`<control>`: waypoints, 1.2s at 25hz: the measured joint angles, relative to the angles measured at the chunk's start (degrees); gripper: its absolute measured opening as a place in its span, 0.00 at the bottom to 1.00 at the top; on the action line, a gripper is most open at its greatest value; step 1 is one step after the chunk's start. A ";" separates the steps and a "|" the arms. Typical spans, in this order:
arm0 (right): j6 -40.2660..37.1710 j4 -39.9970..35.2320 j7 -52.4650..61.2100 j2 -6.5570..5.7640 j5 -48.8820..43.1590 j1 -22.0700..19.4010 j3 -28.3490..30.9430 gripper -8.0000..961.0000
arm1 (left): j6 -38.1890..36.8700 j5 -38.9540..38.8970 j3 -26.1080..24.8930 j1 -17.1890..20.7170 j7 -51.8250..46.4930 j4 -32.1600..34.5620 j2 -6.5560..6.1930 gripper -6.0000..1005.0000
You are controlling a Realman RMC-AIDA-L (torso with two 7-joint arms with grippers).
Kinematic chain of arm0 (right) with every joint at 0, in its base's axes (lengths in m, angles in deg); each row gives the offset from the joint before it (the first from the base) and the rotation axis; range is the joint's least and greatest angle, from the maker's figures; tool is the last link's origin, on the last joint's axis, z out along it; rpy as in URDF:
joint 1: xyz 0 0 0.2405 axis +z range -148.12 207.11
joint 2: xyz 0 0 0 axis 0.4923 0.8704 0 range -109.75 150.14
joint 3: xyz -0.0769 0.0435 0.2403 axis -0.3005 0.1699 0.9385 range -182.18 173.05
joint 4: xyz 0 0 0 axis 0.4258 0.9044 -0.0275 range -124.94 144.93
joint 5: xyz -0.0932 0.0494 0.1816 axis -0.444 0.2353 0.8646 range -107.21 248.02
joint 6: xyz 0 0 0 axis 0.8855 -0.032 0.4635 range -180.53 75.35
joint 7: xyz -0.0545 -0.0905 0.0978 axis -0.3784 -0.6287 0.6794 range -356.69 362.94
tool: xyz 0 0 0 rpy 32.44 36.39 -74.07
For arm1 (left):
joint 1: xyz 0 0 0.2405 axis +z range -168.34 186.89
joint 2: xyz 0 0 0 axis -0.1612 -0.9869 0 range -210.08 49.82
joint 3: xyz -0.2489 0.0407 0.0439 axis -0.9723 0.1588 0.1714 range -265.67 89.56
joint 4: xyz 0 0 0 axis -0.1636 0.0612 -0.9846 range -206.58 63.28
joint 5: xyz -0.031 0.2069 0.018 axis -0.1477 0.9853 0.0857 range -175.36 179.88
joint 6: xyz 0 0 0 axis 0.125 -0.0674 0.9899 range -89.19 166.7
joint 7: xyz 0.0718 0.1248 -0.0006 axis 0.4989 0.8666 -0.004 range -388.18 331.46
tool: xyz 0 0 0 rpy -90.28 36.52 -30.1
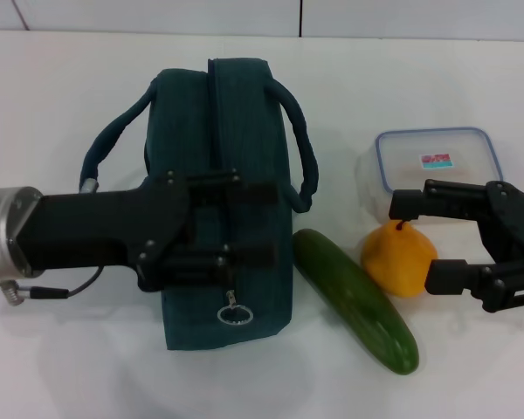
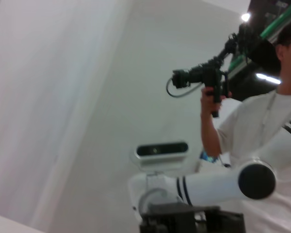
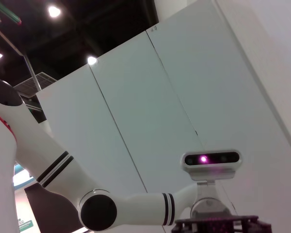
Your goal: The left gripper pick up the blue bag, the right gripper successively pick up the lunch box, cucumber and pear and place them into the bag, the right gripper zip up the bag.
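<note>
Start configuration: our left gripper [image 1: 244,223], jaws spread, hovers over the zipped blue bag [image 1: 223,148] mid-desk, while our right gripper [image 1: 428,240], jaws spread, hovers near the pear [image 1: 398,258] between cucumber [image 1: 356,301] and lunch box [image 1: 437,161], apparently poised for picking.

My left hand [image 1: 253,225] is a black two-fingered claw with small screws, on a black segment behind a silver wrist trailing a thin cable. My right hand [image 1: 419,240] is black too.

White robot arm [image 3: 136,206], wrist camera [image 3: 212,160] with pink light, white wall panels [image 3: 150,111], ceiling lamps [image 3: 54,10].
</note>
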 joint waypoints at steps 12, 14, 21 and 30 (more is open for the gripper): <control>0.00 0.01 -0.05 -0.05 0.00 -0.30 0.00 0.89 | -0.16 0.20 -0.81 0.47 0.73 -0.01 0.26 0.72; 0.00 0.00 -0.10 -0.04 0.00 -0.30 -0.02 0.89 | -0.16 0.21 -0.88 0.49 0.69 0.00 0.28 0.72; 0.03 0.09 -0.30 -0.05 0.00 -0.80 -0.09 0.89 | 0.41 1.13 -3.23 0.06 -15.72 11.96 -1.34 0.71; 0.11 0.16 -1.74 -0.04 0.00 -1.59 0.26 0.89 | 5.53 18.47 -15.74 -1.62 -44.80 32.36 -0.32 0.71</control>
